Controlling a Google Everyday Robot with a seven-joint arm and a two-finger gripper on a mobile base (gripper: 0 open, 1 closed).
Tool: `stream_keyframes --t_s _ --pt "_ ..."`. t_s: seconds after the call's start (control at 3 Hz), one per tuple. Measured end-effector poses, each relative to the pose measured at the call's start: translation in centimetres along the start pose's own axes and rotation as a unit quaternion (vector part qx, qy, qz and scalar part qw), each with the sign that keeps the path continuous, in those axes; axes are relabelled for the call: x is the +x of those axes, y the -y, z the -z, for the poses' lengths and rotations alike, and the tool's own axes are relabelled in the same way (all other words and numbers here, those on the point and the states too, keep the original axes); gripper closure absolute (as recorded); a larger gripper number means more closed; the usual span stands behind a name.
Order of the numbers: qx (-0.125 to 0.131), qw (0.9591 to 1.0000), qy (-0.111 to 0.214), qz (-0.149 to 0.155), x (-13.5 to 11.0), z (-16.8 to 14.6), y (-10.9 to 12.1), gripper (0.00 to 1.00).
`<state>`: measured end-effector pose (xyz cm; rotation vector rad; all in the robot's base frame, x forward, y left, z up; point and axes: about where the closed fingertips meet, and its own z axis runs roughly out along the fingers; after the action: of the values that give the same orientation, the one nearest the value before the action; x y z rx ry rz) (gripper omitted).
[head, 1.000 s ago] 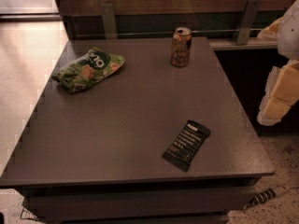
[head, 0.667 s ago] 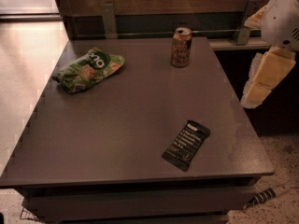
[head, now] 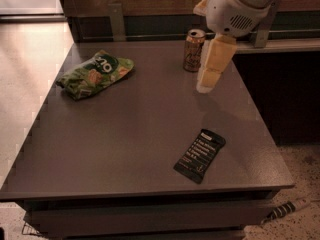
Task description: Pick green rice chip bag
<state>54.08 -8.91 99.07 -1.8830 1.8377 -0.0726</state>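
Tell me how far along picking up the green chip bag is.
Early. The tool hangs over the table, at its far right beside the can. The green rice chip bag lies untouched at far left. Left to do: cross to it, grasp, lift.

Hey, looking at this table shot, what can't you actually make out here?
- Camera view: the cream claw hangs over the grey table, right of middle. The top edge cuts off its arm.
- Tan drink can: right side hidden behind the claw.
- Flat black bar wrapper: white text too small to read.
- Crinkly light-green snack bag: creases break up its lettering.
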Motion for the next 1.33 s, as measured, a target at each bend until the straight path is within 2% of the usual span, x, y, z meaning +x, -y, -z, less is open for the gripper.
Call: stream_keyframes --t_s 0.33,0.67,1.0,1.33 --pt "-0.028 0.9982 0.035 0.040 -4.9 -4.2 1.5 0.00" --pt "-0.041 0.9951 0.073 0.053 -8.9 -7.4 2.8 0.00" --pt "-0.016 0.9925 0.114 0.041 -12.0 -8.6 4.7 0.00" --pt "-0.016 0.9925 0.114 0.041 -12.0 -8.6 4.7 0.00"
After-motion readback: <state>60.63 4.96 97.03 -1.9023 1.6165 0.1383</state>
